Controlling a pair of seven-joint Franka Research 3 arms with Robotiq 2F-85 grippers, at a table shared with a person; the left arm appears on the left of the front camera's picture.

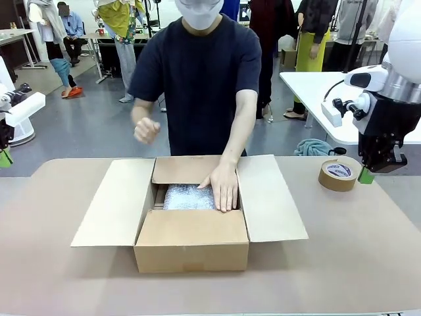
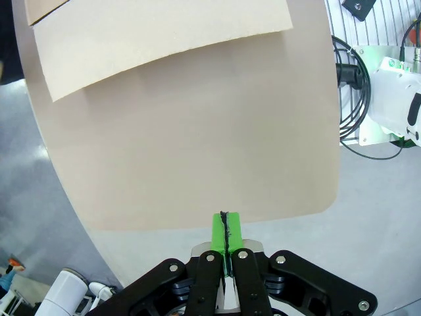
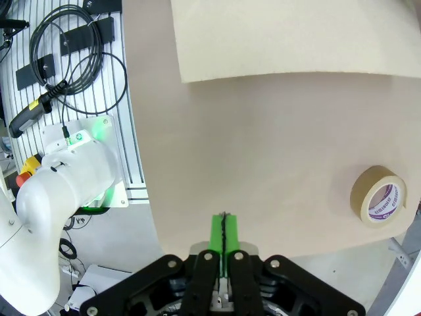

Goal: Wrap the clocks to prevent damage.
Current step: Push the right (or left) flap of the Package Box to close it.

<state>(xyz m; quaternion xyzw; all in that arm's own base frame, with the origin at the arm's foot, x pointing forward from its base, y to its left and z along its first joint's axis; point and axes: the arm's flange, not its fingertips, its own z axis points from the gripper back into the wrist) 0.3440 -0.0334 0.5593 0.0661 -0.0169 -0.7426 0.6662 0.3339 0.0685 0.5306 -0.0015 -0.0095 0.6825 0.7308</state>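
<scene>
Bubble-wrapped bundle (image 1: 187,196) in cardboard box (image 1: 191,247), person's hand (image 1: 223,185) pressing it; flaps (image 1: 115,201) open, tape roll (image 1: 338,175) unused. Your left gripper (image 2: 225,227), right gripper (image 3: 224,230) pinched together, empty.

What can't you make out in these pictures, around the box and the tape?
- Front view: what the bubble wrap holds; the wrap itself covers it.
- Front view: the box floor beside it; the near flap and the person's hand hide it.
- Front and right wrist views: the tape roll's print; too small to read.
</scene>
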